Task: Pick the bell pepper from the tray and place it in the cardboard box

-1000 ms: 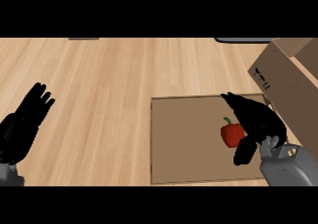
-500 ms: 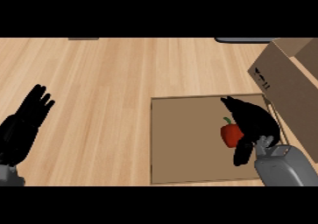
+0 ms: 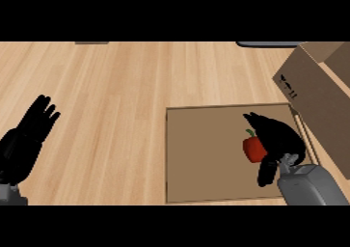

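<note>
The right hand (image 3: 280, 140) is at the pepper (image 3: 253, 148) on the tray (image 3: 206, 159) with its fingers still open, so closing them around it looks next.

The right hand (image 3: 280, 142) covers the right side of the bell pepper (image 3: 253, 148), so only its red left part and green stem show. The cardboard box (image 3: 321, 96) runs off the right edge, its opening mostly out of sight. The tray (image 3: 206, 159) loses its right rim behind the hand and forearm.
</note>
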Available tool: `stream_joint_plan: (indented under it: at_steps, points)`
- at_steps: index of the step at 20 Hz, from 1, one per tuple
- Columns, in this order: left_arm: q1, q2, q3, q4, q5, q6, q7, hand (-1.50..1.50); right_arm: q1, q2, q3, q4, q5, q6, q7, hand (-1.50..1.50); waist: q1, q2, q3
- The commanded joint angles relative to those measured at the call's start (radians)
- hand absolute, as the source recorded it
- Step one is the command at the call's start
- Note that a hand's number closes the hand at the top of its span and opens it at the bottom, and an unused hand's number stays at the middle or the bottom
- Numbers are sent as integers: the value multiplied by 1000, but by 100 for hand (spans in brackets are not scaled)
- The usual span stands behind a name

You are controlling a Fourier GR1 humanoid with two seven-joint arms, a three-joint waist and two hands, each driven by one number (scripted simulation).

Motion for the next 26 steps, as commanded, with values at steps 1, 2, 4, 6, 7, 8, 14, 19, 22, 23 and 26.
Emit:
stream_joint_plan:
  at_steps: [1, 2, 4, 6, 7, 8, 14, 19, 22, 23, 26]
  points:
    - [-20, -14, 14, 1, -12, 10, 13, 0, -6, -25, -36, 51, 29, 4, -83, -150, 0, 0, 0]
    - [-35, 15, 47, 46, 1, -13, 10, 0, -37, -7, -60, 32, 18, 24, -51, -150, 0, 0, 0]
    - [-1, -31, 9, 14, -42, 6, -20, 0, -13, 38, -19, 61, 66, -32, -60, -150, 0, 0, 0]
    - [-57, -21, 14, 32, -26, 8, 27, 0, -59, 35, -23, 160, 91, -45, -92, -150, 1, 1, 0]
    - [-3, -36, 9, 7, -47, 3, -11, 0, 8, 4, -39, 95, 92, -62, -130, 150, 0, 0, 0]
    - [-45, -26, 21, 20, -16, -4, 25, 0, 15, 9, -42, -14, 72, -9, -89, 150, -2, -1, 0]
    - [-51, -5, 43, -21, -18, -2, 75, 0, -14, 8, -28, 108, 131, -108, -237, 150, 1, 0, 0]
    - [-76, 0, 61, 54, 5, -48, 35, 0, -106, 60, -91, 239, 158, -158, -216, 150, 3, 1, 0]
    - [-21, -39, 11, -8, -43, -23, 17, 0, -257, 122, -172, 418, 149, -206, -146, 150, 19, 4, 0]
    - [-75, 15, 60, 82, -4, -73, -2, 0, -275, 105, -232, 445, 128, -236, -148, 150, 17, 8, 0]
    - [-14, -27, 23, -18, -34, -35, 33, 0, -300, 116, -230, 535, 159, -316, -172, 150, 12, 3, 0]
